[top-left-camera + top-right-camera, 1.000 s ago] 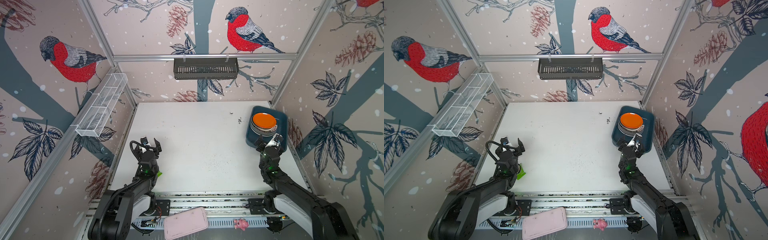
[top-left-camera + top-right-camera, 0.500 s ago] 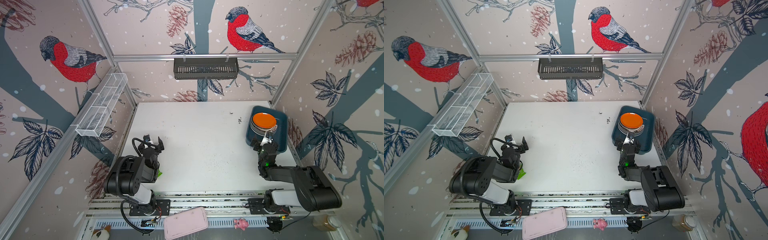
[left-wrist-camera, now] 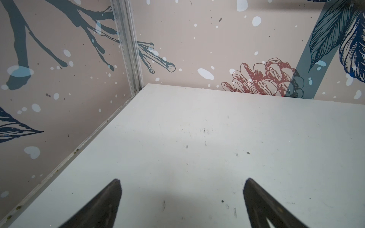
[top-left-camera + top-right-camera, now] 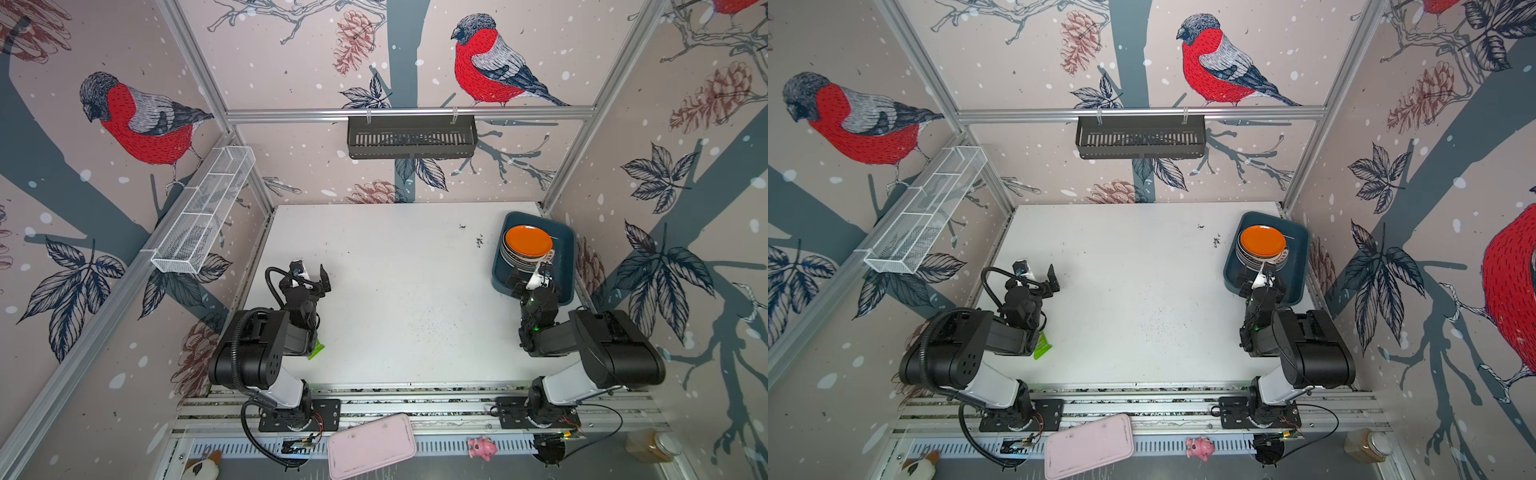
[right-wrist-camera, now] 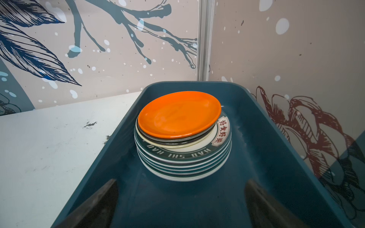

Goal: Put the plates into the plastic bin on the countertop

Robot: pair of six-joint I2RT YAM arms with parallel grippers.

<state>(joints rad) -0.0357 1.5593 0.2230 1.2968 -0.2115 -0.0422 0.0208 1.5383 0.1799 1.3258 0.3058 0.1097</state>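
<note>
A stack of several plates (image 4: 524, 258) (image 4: 1260, 259) (image 5: 182, 158) stands inside the dark teal plastic bin (image 4: 564, 266) (image 4: 1298, 257) (image 5: 256, 142) at the right edge of the white countertop (image 4: 395, 291) (image 3: 197, 138). A plain orange plate (image 4: 528, 241) (image 5: 177, 116) lies on top. My right gripper (image 4: 534, 276) (image 4: 1261, 277) (image 5: 181, 180) hangs open over the bin's near end, just short of the stack, with nothing between its fingers. My left gripper (image 4: 311, 272) (image 4: 1037, 272) (image 3: 183, 180) is open and empty above bare countertop near the left wall.
A black slotted basket (image 4: 411, 137) hangs on the back wall and a white wire basket (image 4: 203, 212) on the left wall. A pink tray (image 4: 371, 444), a pink toy (image 4: 482, 448) and a jar (image 4: 648, 446) lie beyond the front rails. A green scrap (image 4: 316, 349) shows under the left arm.
Both arms have shifted, their elbows swinging forward and down, away from the camera. The grippers stay open and almost where they were. The plates and bin have not moved.
</note>
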